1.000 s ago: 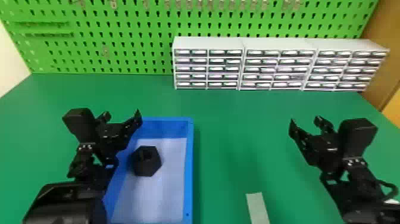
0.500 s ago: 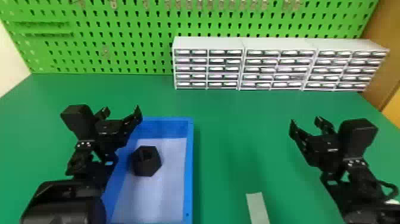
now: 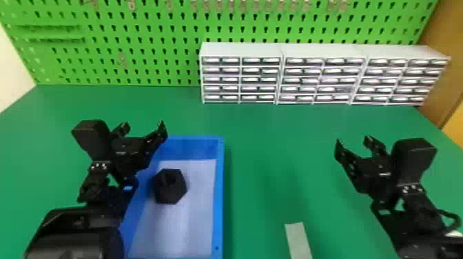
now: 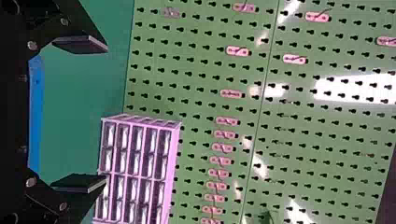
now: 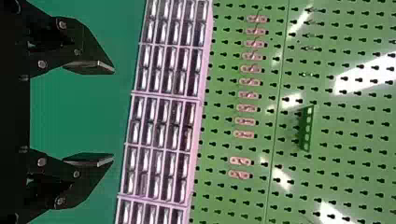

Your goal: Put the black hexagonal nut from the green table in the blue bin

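Inside blue bin (image 3: 219, 193), black nut (image 3: 170, 189)

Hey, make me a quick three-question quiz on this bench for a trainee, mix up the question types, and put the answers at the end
1. True or false: the black hexagonal nut lies inside the blue bin.

2. Multiple choice: what stands in front of the green pegboard?
a) a row of closed toolboxes
b) a row of small-drawer cabinets
c) a stack of cardboard boxes

3. Fill in the blank: the left gripper and the right gripper are both ____, with nothing between their fingers.

Key: 1. true; 2. b; 3. open
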### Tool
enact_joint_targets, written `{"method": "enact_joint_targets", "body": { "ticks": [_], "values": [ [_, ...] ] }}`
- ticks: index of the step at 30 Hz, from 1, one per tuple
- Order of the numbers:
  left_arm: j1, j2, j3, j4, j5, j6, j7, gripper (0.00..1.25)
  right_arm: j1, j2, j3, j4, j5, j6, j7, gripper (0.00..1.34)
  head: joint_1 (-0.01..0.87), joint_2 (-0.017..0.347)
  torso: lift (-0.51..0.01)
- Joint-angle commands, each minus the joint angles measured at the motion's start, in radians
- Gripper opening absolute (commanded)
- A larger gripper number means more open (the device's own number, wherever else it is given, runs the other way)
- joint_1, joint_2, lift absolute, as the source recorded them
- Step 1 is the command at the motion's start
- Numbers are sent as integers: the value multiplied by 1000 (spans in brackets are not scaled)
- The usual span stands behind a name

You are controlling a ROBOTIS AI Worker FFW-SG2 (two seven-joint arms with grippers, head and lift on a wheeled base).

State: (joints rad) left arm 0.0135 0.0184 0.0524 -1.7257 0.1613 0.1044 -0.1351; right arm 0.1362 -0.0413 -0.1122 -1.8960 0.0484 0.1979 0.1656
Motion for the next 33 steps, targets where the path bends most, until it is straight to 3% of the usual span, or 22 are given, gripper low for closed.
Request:
{"method": "enact_joint_targets", "body": {
  "ticks": [1, 33],
  "values": [
    [-1, 0, -2, 0, -2, 1, 0, 968, -1, 0, 0, 0, -1, 0, 0, 753, 686, 51, -97],
    [-1, 0, 1, 0, -2, 3, 0, 968, 0, -6, 13, 0, -7, 3, 0, 753, 686, 51, -97]
  ]
}}
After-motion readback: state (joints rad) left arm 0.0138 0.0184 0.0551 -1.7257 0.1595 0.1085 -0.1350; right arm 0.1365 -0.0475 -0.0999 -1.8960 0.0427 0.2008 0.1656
